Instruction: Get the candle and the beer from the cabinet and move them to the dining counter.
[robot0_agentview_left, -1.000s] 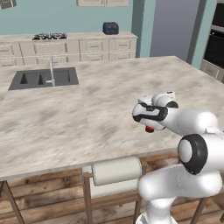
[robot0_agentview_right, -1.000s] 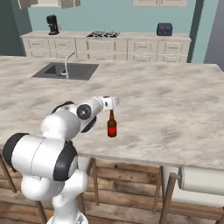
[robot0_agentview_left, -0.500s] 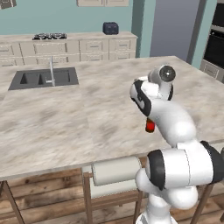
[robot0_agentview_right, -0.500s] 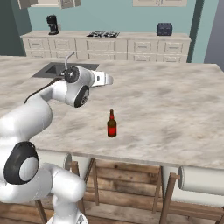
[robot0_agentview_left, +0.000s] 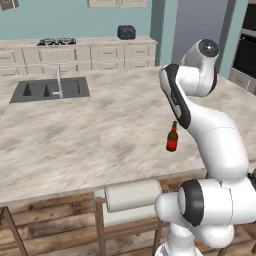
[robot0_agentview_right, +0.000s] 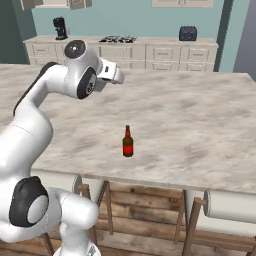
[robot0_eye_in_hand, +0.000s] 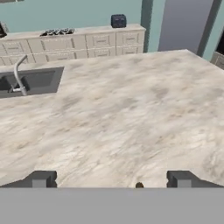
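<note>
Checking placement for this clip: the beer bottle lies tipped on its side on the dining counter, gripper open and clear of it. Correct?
Not quite. The beer bottle stands upright on the dining counter, as the right base view shows. The gripper is open and clear of it.

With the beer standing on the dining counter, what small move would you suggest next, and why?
Probably swing the arm back and turn toward the cabinet for the candle: the beer stands upright alone on the dining counter, and the gripper is open and empty above it.
</note>
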